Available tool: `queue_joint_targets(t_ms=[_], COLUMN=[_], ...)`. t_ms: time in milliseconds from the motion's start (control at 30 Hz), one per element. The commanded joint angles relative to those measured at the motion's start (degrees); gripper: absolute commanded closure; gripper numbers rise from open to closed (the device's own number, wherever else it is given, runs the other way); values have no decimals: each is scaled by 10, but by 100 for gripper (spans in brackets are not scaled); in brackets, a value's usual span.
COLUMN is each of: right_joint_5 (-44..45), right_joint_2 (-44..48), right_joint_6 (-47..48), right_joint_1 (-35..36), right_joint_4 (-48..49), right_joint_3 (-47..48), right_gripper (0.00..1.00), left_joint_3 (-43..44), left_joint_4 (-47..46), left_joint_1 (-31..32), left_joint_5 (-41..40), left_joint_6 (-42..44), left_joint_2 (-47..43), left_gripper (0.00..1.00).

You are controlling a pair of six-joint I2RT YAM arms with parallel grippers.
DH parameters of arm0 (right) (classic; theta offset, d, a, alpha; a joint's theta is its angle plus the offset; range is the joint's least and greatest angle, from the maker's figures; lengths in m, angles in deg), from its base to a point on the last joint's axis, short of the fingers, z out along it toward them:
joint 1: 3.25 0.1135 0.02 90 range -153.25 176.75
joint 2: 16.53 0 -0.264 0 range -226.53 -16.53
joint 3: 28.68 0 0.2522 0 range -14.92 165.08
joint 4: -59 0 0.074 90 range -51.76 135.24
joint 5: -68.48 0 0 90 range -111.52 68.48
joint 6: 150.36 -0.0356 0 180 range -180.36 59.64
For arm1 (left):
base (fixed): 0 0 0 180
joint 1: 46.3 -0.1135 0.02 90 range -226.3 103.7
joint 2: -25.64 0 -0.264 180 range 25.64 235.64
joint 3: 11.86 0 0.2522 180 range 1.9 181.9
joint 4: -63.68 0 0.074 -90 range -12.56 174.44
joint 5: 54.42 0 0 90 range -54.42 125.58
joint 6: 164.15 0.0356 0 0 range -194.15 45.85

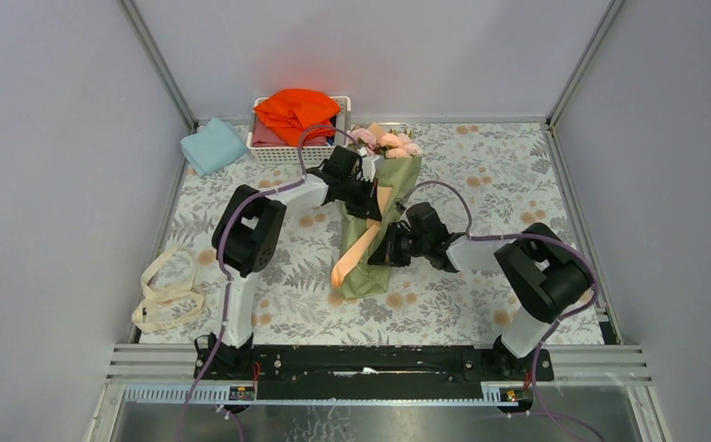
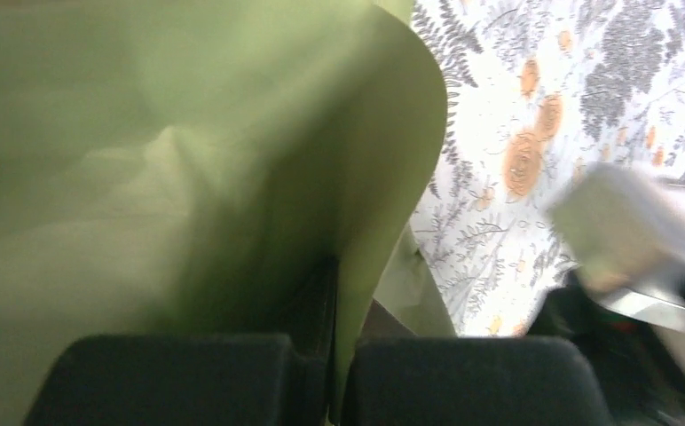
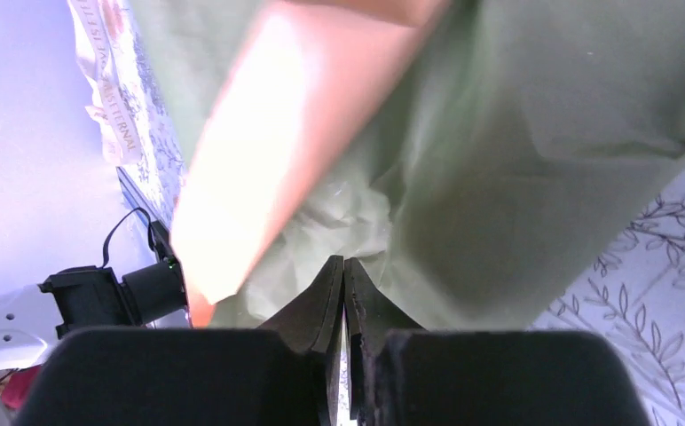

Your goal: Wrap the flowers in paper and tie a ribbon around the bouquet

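Left pincer (image 2: pixel 333 355) tight on the paper (image 2: pixel 188 177) edge

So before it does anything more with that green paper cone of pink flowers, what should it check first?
1. Olive-green paper cone with a peach edge closed round the pale pink blooms: ok.
2. Left gripper shut on the paper cone's edge: ok.
3. Right gripper jaws together against the cone, but whether any paper is pinched: cannot tell.
4. Cream-beige satin ribbon tied round the cone: not ok, it lies apart at the left of the leaf-patterned table.
5. Ribbon within either gripper's hold: not ok.
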Motion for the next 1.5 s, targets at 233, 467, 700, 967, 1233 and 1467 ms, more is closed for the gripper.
queue_joint_targets(t_ms=[233,467,700,967,1233,1467], right_joint_5=[76,-20,-15,4,82,164], right_joint_2=[89,-66,-98,-65,57,179], right_joint_6=[84,135,124,99,90,107], right_joint_1=[-97,-119,-119,-118,-118,-118], right_joint_4=[-107,-71,-50,-36,-106,-197], right_joint_3=[4,78,66,42,10,13], right_gripper=[87,87,88,89,87,52], left_joint_3=[14,37,73,113,116,115], left_joint_4=[-29,-25,-10,-12,-16,-22], left_joint_1=[9,12,38,49,49,49], left_joint_5=[-34,-21,4,-74,-114,-116], left_joint_6=[14,0,-19,-9,4,5], left_joint_2=[17,-4,-11,56,117,122], left_gripper=[100,100,100,100,100,100])
